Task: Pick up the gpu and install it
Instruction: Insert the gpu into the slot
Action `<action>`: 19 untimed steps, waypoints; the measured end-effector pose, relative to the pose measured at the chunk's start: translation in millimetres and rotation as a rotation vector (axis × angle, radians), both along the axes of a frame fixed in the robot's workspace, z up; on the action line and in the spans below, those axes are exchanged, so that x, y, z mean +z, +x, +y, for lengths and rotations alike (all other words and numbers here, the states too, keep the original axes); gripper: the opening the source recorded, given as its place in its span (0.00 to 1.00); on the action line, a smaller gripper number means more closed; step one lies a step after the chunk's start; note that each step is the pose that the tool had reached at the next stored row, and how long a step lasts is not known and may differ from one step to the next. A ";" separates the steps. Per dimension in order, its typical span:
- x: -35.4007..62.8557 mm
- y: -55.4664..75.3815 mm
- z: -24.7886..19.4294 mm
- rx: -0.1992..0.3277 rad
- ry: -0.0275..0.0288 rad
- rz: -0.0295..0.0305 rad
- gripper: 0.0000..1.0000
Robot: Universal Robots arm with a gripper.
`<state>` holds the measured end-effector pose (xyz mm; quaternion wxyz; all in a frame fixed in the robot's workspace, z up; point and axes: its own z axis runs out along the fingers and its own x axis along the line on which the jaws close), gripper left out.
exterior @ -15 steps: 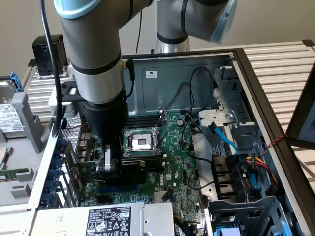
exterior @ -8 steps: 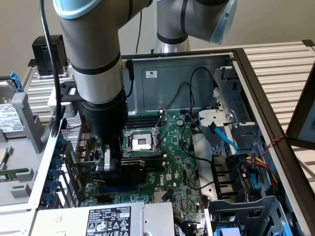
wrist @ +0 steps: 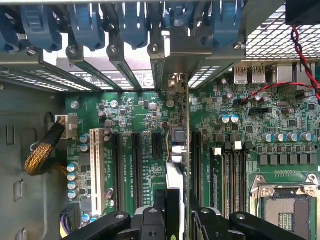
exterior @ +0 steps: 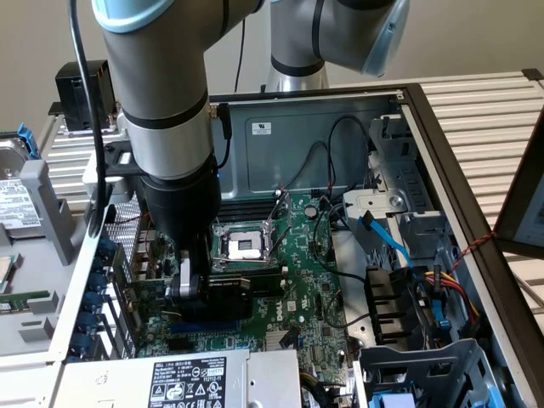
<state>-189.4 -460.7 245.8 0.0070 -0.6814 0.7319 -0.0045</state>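
Lower left of centre in the exterior view, the gpu (exterior: 228,293) stands on edge over the motherboard (exterior: 310,280), black shroud side showing, clamped in the gripper (exterior: 189,289), whose jaws are part-closed on the card's top edge. Wrist view looks straight down the card: gpu (wrist: 176,150) seen edge-on as a thin vertical strip, running from between the black fingers (wrist: 150,220) at the frame's bottom up to its silver bracket end at the case's rear slot openings; it sits in line with one of the black expansion slots, though whether it is fully seated cannot be told. White slot (wrist: 97,172) and further black slots lie beside it, blue slot latches (wrist: 90,25) across the top of the frame, red-black twisted wire (wrist: 300,50) at upper right, braided yellow cable (wrist: 42,152) at left. Exterior view adds the bare CPU socket (exterior: 242,242) just beside the arm, blue SATA cable (exterior: 387,238) centre right, a hard drive (exterior: 13,183) at the left edge with a printed label too small to read, and the power supply (exterior: 183,378) at bottom with a white-on-black label reading "DELL". A white sticker on the case's back wall (exterior: 262,127) is unreadable. Board silkscreen text in the wrist view is too fine to read.
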 end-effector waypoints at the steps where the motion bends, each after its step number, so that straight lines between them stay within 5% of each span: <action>1: 0.0 0.0 0.1 0.000 0.0000 0.0000 0.27; 19: -2.0 -0.1 0.6 0.000 0.0001 -0.0002 0.27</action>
